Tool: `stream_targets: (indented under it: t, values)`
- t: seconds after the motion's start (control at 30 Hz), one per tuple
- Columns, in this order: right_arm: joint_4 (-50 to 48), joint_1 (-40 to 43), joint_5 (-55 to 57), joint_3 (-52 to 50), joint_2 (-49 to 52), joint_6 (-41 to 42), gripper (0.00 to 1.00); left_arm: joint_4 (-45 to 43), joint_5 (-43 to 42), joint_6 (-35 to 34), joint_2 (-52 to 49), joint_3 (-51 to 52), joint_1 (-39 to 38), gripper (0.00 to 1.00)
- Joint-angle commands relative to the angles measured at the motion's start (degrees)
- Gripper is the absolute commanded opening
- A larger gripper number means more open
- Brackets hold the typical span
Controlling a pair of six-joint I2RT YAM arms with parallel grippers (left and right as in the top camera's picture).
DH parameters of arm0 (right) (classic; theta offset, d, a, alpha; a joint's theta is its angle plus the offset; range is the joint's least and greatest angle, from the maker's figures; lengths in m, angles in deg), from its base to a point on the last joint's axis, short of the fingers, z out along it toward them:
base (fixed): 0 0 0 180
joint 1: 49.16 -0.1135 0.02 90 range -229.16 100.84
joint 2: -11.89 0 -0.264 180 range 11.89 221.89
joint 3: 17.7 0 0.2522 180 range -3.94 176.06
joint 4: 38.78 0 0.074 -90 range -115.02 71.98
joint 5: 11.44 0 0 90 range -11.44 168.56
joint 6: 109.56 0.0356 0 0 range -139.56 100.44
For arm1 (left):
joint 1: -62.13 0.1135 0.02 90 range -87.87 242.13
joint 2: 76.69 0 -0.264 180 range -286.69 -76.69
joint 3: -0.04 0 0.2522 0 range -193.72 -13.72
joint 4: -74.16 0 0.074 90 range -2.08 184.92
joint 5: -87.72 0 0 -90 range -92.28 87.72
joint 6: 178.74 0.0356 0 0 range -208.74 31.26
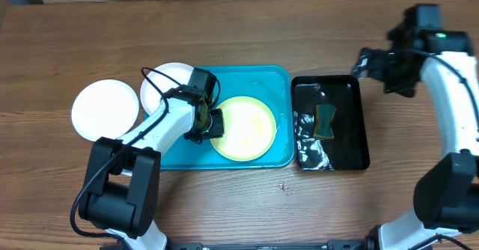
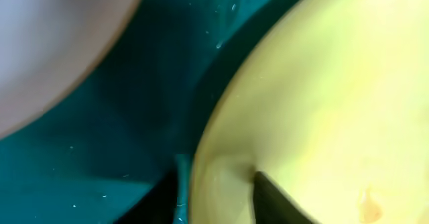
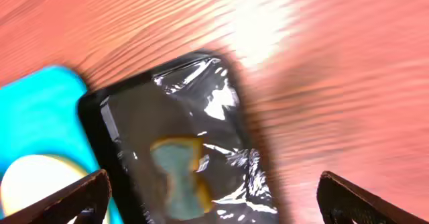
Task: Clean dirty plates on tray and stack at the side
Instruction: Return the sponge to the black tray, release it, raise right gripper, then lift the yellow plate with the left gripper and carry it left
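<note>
The turquoise tray (image 1: 258,76) lies at the table's centre. A pale yellow-green plate (image 1: 247,128) lies in it, with a small orange smear (image 2: 369,200) showing in the left wrist view. My left gripper (image 1: 212,123) is closing on that plate's left rim (image 2: 221,184), one dark finger on top and one below. A white plate (image 1: 166,84) overlaps the tray's far left corner and also shows in the left wrist view (image 2: 53,43). A second white plate (image 1: 105,109) lies on the table left of the tray. My right gripper (image 3: 214,204) is open and empty, above the table to the right of the black tray.
A narrow glossy black tray (image 1: 352,85) right of the turquoise one holds water and a yellow-and-teal sponge (image 1: 325,120), also in the right wrist view (image 3: 177,174). Small crumbs (image 1: 283,186) lie on the wood in front of the trays.
</note>
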Motion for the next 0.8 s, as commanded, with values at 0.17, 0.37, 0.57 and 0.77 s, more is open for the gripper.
stream_targets:
  t: [0.17, 0.37, 0.57, 0.77]
  values:
    - [-0.2, 5.3, 1.4, 0.6, -0.7, 1.0, 1.00, 5.2, 2.4, 0.1, -0.6, -5.5, -1.2, 0.04]
    - [-0.2, 5.3, 1.4, 0.6, -0.7, 1.0, 1.00, 16.1, 5.9, 0.9, -0.2, -19.6, -0.7, 0.04]
    - [-0.2, 5.3, 1.4, 0.6, -0.7, 1.0, 1.00, 24.0, 9.2, 1.0, -0.2, -32.4, -0.9, 0.04]
    - [-0.2, 5.3, 1.4, 0.6, -0.7, 1.0, 1.00, 23.0, 9.8, 0.6, -0.2, -38.6, -4.1, 0.04]
